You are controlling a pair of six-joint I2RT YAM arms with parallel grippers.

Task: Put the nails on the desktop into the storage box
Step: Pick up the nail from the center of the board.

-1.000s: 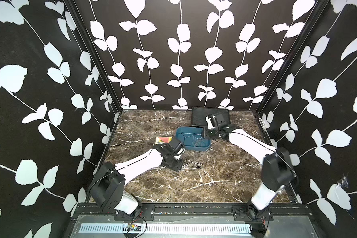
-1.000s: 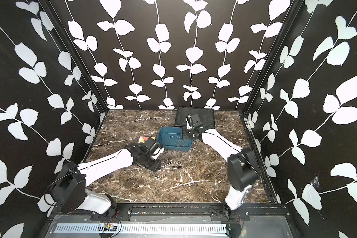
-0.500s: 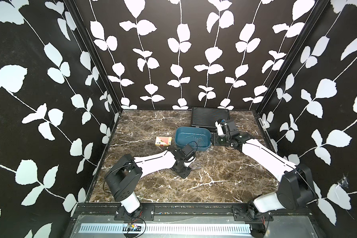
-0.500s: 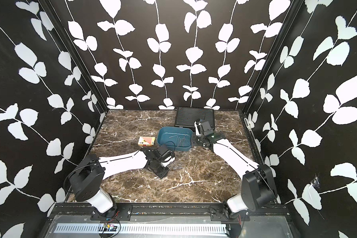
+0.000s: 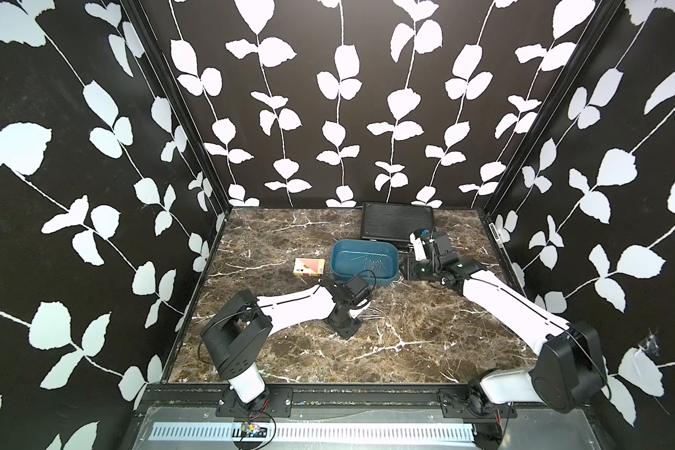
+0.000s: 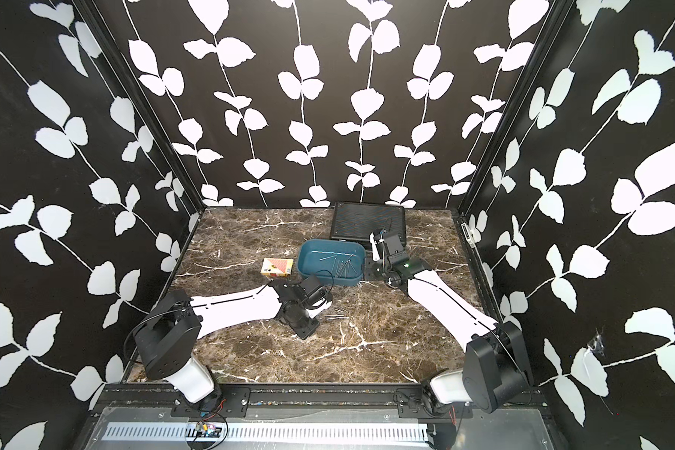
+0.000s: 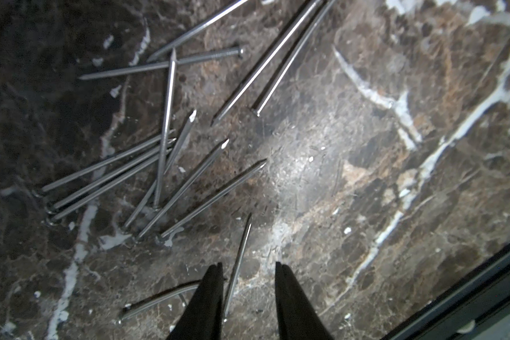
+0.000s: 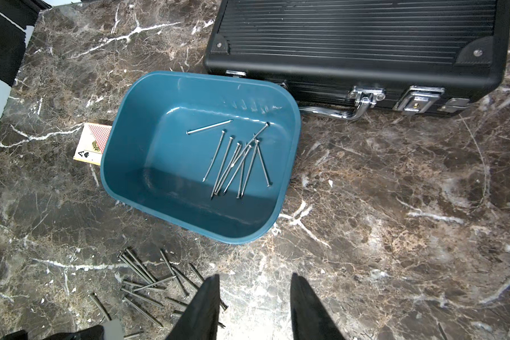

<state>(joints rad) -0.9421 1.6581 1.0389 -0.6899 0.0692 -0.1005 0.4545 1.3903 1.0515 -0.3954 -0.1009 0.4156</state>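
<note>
Desktop [image 5: 406,343] was brown marble, white veins. Box [image 8: 159,132] plain teal-blue. Nails [image 7: 165,126] silvery-grey. Case [image 8: 357,29] was black, ribbed, chrome latches. Card box [image 8: 90,144] red, white edge with black ace-of-spades mark. Walls [image 5: 328,117] were black, white leaf-vine print. Arms [image 5: 289,307] white, black joints.

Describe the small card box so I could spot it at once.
On the brown marble desktop, find the blue storage box in front of the black case. The card box lies flat close beside it, on its left. It alone is orange-red and white, with an ace printed on it.
</note>
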